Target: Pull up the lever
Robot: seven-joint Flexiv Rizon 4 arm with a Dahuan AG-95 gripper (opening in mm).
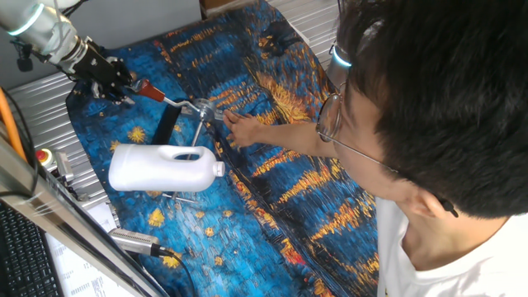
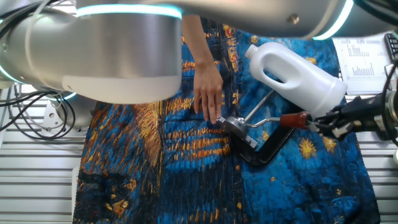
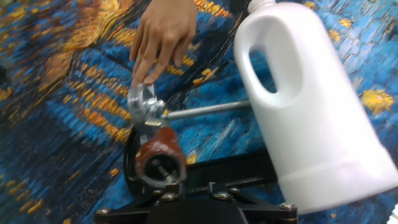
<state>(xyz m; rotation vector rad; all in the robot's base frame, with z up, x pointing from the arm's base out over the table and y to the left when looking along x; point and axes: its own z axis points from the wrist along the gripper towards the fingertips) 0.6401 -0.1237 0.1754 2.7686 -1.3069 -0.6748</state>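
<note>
Just short of the lever's red tip, gripper (image 1: 125, 88), unlabeled white jug (image 1: 163, 168) nearby, no legible writing

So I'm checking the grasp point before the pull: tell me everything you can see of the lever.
The lever is a slim silver metal rod ending in a short red-brown rubbery tip. Its other end hinges on a small metal clamp with a black base, lying on the blue patterned cloth. The rod slopes up from the hinge. The end effector sits at the tip, not gripping it. A person's hand steadies the clamp. The white jug lies alongside.
</note>
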